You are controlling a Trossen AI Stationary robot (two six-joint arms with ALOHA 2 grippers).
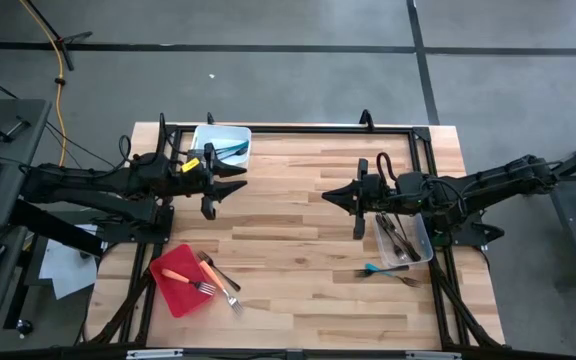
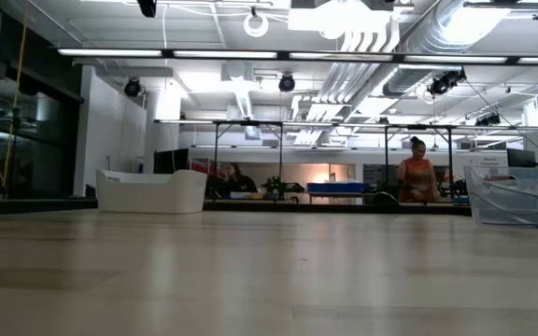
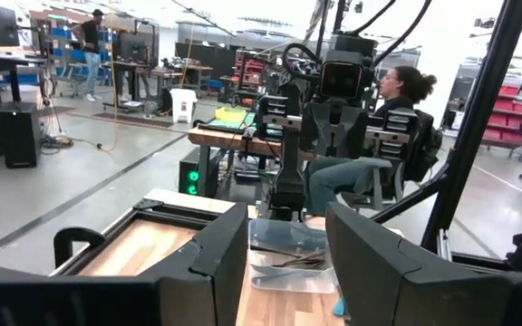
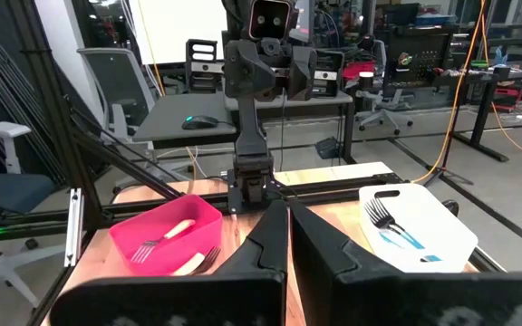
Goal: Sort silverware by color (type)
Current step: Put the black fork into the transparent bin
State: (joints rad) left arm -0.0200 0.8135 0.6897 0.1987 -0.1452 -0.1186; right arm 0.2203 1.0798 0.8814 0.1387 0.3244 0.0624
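- Red tray (image 1: pixel 173 283), near left corner of the bench (image 1: pixel 298 260): one orange-handled fork (image 1: pixel 190 281) lies across it, long axis left to right, tines toward the bench's middle.
- One dark fork and one orange-handled fork, partly on the tray's right edge and partly on bare wood: long axes diagonal, running from the tray out toward the near edge of the bench.
- Teal-handled fork (image 1: pixel 386 271) on bare wood just in front of the clear tub: long axis left to right, handle end toward the middle, dark head toward the right edge.
- Clear tub (image 1: pixel 420 245), right side: dark utensils (image 1: pixel 398 237) inside, long axes running roughly near to far.
- Right tool (image 1: pixel 330 197), above the bench's middle beside the clear tub: fingers pressed together, nothing between them.
- Left tool (image 1: pixel 236 187), above the bench near the white tub: fingers (image 3: pixel 217 263) spread, nothing between them.
- White tub (image 1: pixel 200 143), far left: teal forks (image 1: pixel 230 150) inside, long axes slanted across it.
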